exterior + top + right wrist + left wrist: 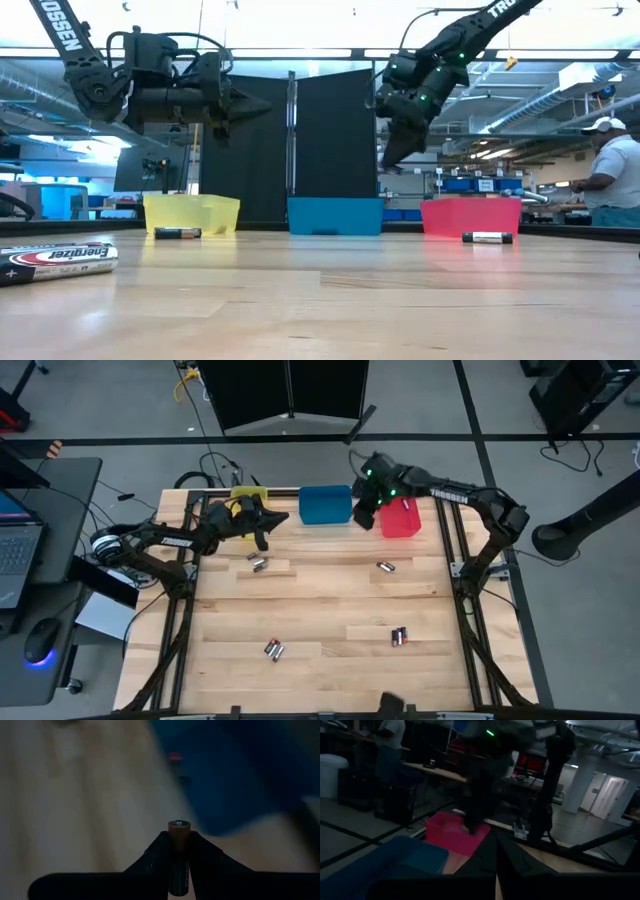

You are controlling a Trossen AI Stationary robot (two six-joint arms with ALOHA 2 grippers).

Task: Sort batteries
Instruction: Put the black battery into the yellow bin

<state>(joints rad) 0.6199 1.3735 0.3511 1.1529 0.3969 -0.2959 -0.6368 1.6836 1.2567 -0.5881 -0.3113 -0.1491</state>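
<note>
High view: the right gripper (364,515) hangs between the blue bin (325,504) and the red bin (401,519), at the far edge of the counter (320,615). The left gripper (270,520) waits just beside the yellow bin (250,495). Loose batteries (274,650) lie scattered on the counter, well apart from the blue bin.

Low view: both grippers hang above the bins; a cell (487,237) lies in front of the red bin, another before the yellow one.

Left wrist view: its fingers (485,857) look pressed together, empty.

Right wrist view: the fingers (155,855) are clamped on a battery (178,832) with a copper-coloured end, the blue bin just ahead.

The step looks like carrying a picked cell to a bin. Next it must centre over the right bin, then part the fingers.
</note>
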